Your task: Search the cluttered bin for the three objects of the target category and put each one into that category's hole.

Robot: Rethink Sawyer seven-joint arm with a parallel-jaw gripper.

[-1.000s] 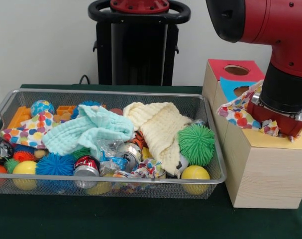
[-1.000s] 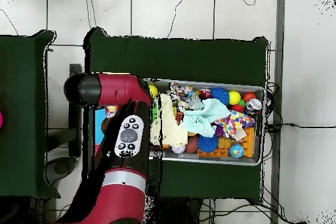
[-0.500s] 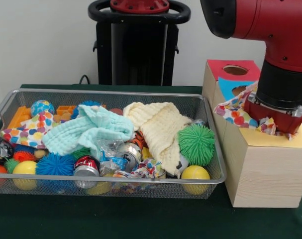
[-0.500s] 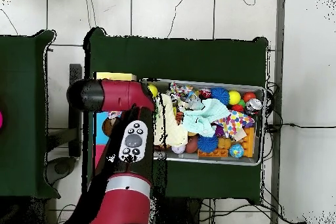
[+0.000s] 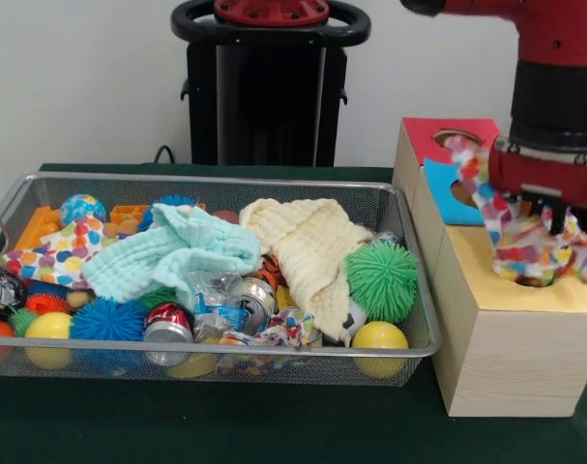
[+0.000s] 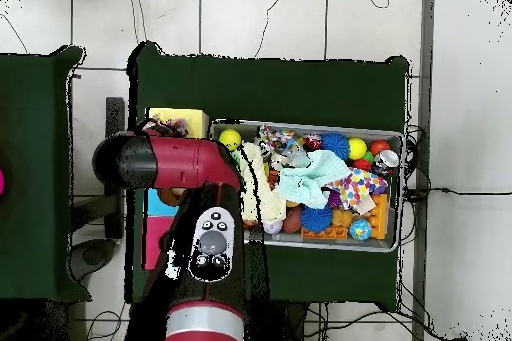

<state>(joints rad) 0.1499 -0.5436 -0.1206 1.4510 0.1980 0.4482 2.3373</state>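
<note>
**Trainee:** Where does the cloth stand right now?

**Coach:** You have the white polka-dot cloth with coloured spots (image 5: 525, 242) hanging from the red and black gripper (image 5: 547, 208), directly over the yellow-topped section of the pale wooden sorting box (image 5: 506, 358). Its lower folds bunch at the round hole there, and a tail of it trails up toward the blue section behind. In the overhead view the arm covers the cloth, so rely on the front view.

**Trainee:** Are the jaws closed on it?

**Coach:** You cannot see the jaws themselves; fabric wraps them. The cloth dangles from under the wrist, so judge it as gripped.

**Trainee:** How do I finish this drop well?

**Coach:** Keep centred over the hole and lower until most of the bulk sits inside before you let go. Loose fabric drapes over a rim readily, and that upper tail looks likely to catch on the box edge. If it clings to the gripper on release, lift straight up, not sideways.

**Trainee:** And after that?

**Coach:** You go back to the silver wire-mesh bin (image 5: 409, 343). A pale yellow knitted cloth (image 5: 308, 242) and a mint green knitted cloth (image 5: 172, 253) lie on top of the clutter, and another spotted cloth (image 5: 56, 251) sits at the far end, away from the box.
</note>
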